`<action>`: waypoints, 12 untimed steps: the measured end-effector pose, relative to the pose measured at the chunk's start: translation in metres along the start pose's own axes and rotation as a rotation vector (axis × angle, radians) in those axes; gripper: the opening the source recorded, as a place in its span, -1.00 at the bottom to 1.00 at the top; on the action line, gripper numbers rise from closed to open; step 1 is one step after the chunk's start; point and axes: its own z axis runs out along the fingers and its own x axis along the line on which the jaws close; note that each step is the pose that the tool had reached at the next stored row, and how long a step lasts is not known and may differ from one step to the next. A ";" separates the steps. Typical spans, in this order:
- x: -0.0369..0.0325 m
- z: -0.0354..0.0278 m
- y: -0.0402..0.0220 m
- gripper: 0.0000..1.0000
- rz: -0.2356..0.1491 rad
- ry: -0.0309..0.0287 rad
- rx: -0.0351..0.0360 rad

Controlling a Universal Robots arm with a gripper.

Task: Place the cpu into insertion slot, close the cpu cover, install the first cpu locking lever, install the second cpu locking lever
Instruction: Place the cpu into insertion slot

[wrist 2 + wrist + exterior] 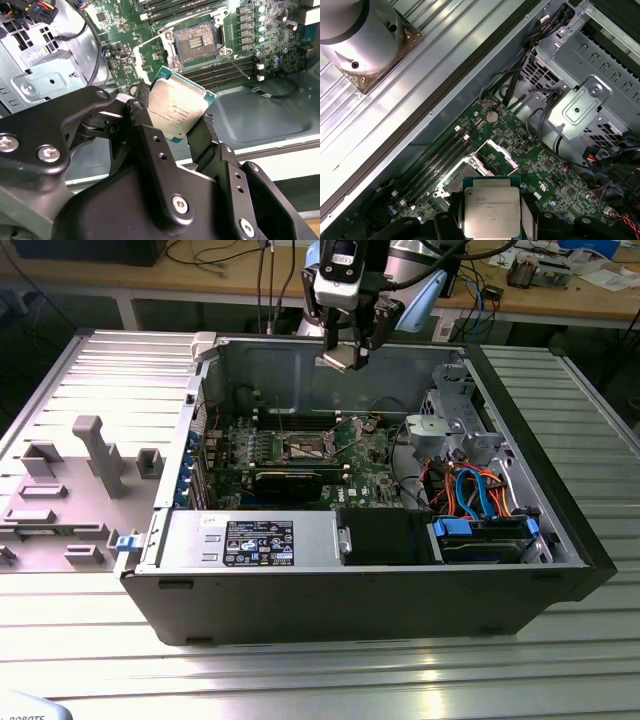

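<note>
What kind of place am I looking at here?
Likely a robotics lab or workshop: an open computer case lies on a ribbed metal table, a cluttered wooden workbench stands behind, and the gripper holds the cpu.

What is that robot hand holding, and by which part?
The hand grips the cpu by two opposite side edges, its metal top uncovered.

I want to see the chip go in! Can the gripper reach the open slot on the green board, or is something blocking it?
Probably yes. The gripper, shut on the cpu, hangs above the open case; the slot lies bare with the cpu cover swung open beside it, nothing seen between.
</note>
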 end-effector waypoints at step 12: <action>0.0000 0.0003 0.0000 0.08 0.078 -0.0069 -0.0015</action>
